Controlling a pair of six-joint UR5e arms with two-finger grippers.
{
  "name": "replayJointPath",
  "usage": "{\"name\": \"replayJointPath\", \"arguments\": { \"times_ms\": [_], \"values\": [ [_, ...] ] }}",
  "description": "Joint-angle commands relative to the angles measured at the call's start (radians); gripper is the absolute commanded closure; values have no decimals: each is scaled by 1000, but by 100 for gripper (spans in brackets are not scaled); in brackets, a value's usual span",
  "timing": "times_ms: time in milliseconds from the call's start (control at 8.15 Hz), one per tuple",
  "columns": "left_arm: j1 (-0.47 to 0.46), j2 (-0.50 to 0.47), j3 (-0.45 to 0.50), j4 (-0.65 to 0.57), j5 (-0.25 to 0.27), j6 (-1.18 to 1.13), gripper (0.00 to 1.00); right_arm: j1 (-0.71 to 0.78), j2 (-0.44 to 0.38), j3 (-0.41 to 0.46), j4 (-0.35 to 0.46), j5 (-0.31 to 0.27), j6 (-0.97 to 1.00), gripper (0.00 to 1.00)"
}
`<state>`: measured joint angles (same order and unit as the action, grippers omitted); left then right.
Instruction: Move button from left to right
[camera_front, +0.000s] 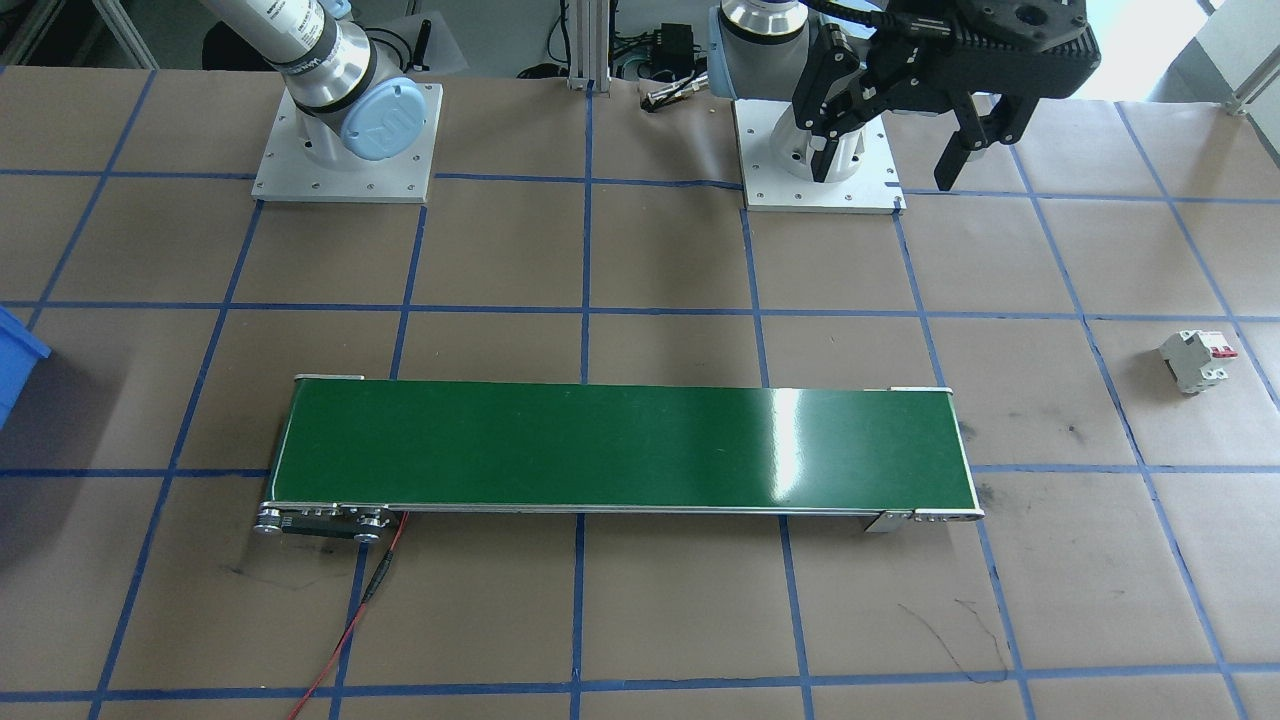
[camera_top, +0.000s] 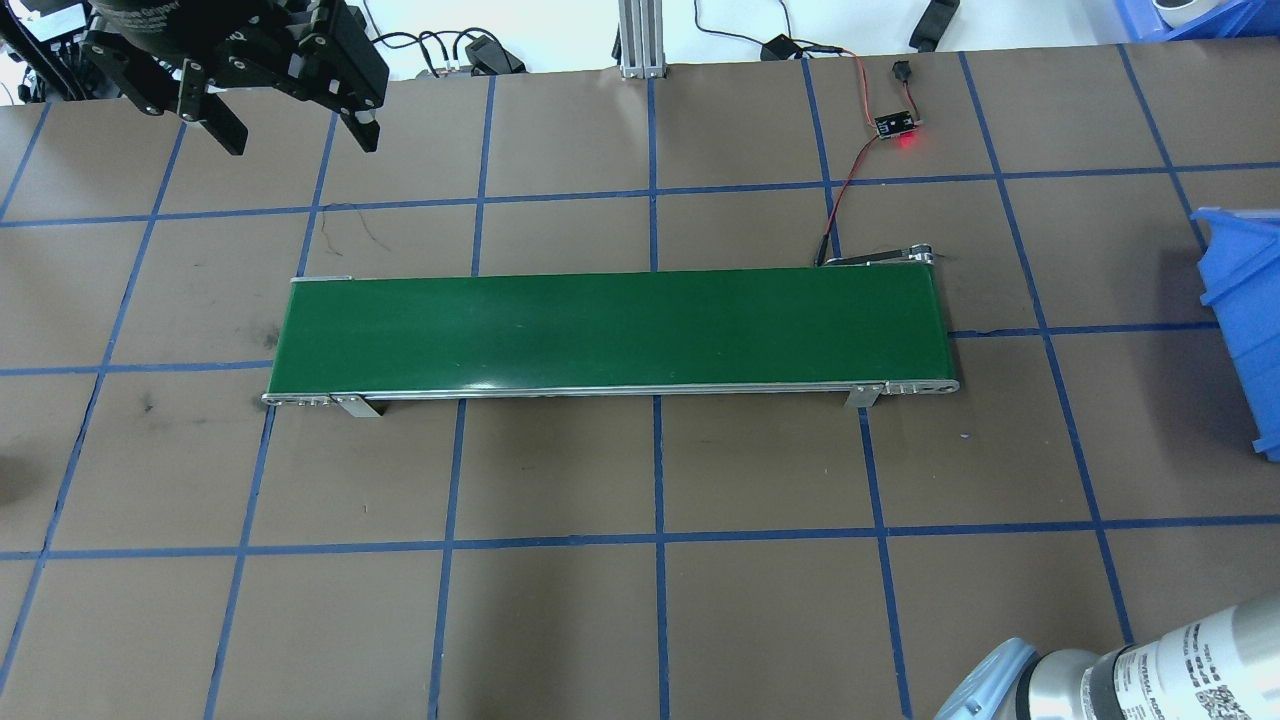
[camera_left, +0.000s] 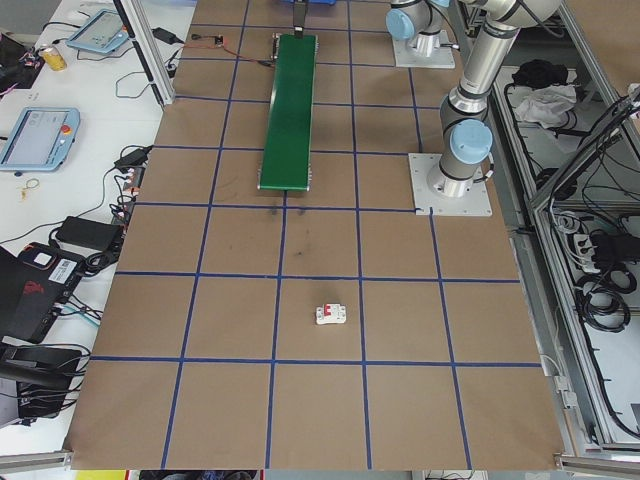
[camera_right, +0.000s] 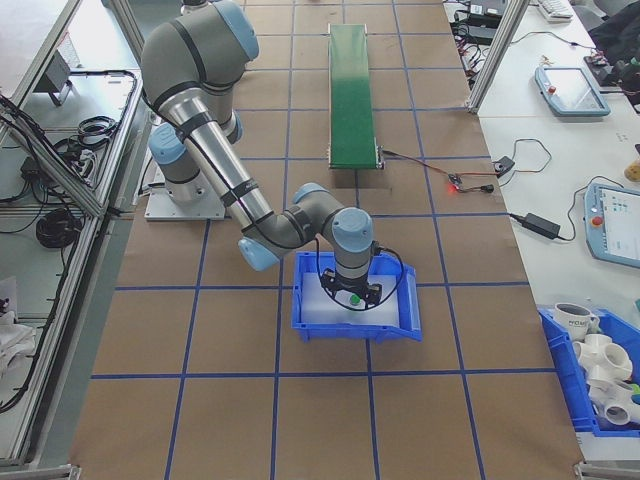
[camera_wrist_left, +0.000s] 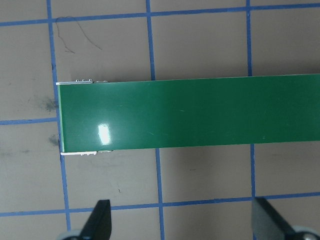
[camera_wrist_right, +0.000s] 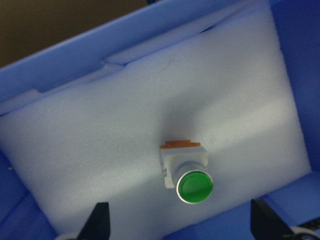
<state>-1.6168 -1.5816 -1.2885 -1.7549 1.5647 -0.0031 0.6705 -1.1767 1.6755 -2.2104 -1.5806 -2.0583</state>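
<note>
The button (camera_wrist_right: 187, 175), with a green cap, white body and orange base, stands upright on white foam (camera_wrist_right: 100, 150) inside the blue bin (camera_right: 400, 325). My right gripper (camera_wrist_right: 182, 225) hangs open just above it, one finger on each side and touching nothing. The right side view shows that gripper (camera_right: 350, 290) pointing down into the bin, with the button (camera_right: 353, 298) as a green speck under it. My left gripper (camera_top: 297, 135) is open and holds nothing. It hovers high near the left end of the green conveyor belt (camera_top: 610, 330).
A white circuit breaker (camera_front: 1195, 360) with red levers stands on the brown paper beyond the belt's left end. A red wire (camera_top: 845, 170) runs from the belt's right end to a small board (camera_top: 897, 125). The blue bin (camera_top: 1240, 300) sits at the table's right.
</note>
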Motion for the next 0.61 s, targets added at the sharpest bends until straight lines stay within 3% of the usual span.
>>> {"name": "replayJointPath", "arguments": {
  "times_ms": [0, 245, 491],
  "values": [
    [0, 0, 0, 0, 0, -2, 0, 4, -205, 1, 293, 8, 323, 0],
    [0, 0, 0, 0, 0, -2, 0, 68, -364, -6, 502, 8, 601, 0],
    [0, 0, -2, 2, 2, 0, 0, 206, -483, -17, 611, 5, 854, 0]
  ]
}}
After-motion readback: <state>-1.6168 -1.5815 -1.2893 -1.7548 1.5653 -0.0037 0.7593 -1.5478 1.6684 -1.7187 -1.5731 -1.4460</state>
